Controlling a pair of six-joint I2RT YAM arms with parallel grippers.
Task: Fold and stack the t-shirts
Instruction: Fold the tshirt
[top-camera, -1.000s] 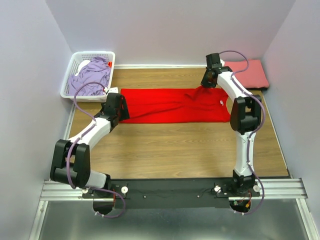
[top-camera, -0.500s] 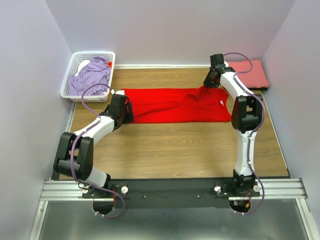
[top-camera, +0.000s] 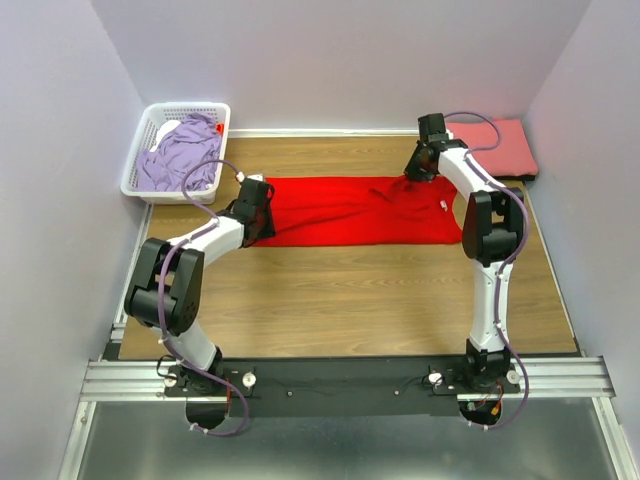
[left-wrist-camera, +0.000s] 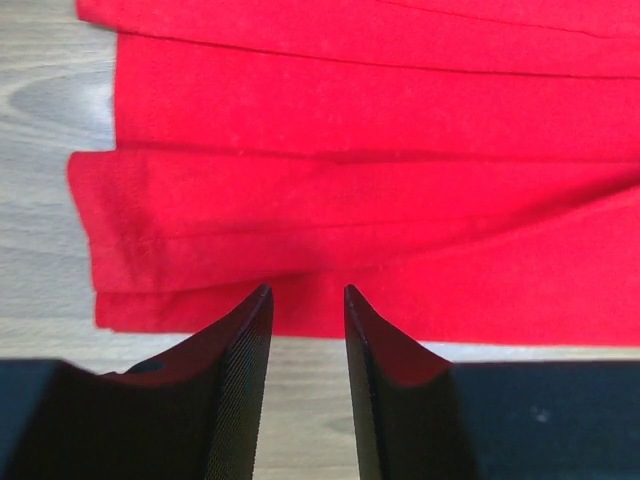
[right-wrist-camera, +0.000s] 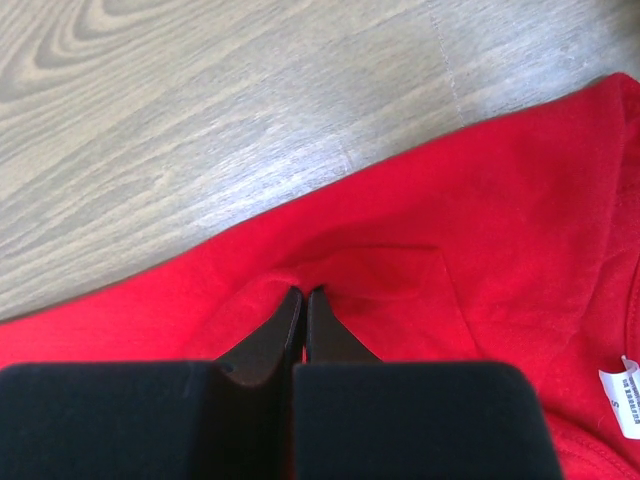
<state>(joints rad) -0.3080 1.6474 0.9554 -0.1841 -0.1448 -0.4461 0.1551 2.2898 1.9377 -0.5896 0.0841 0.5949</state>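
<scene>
The bright red t-shirt (top-camera: 350, 210) lies folded into a long band across the back of the table. Its white neck tag (top-camera: 441, 207) is near the right end. My left gripper (top-camera: 260, 207) is at the shirt's left end. In the left wrist view it (left-wrist-camera: 306, 292) is open, its tips just over the near edge of the layered red cloth (left-wrist-camera: 350, 180). My right gripper (top-camera: 413, 172) is at the shirt's back edge. In the right wrist view it (right-wrist-camera: 303, 293) is shut on a small pinch of red cloth (right-wrist-camera: 400, 300), and the tag (right-wrist-camera: 625, 385) is at the right edge.
A white lattice basket (top-camera: 150, 125) at the back left holds the lavender t-shirt (top-camera: 180, 150). The salmon-pink t-shirt (top-camera: 500, 140) lies folded at the back right corner. White walls close in the left, back and right sides. Bare wood (top-camera: 350, 290) lies in front of the red shirt.
My left gripper has moved right, up to the red shirt's left end. My right gripper has kept its pinch and shifted slightly; the raised cloth there lies flatter.
</scene>
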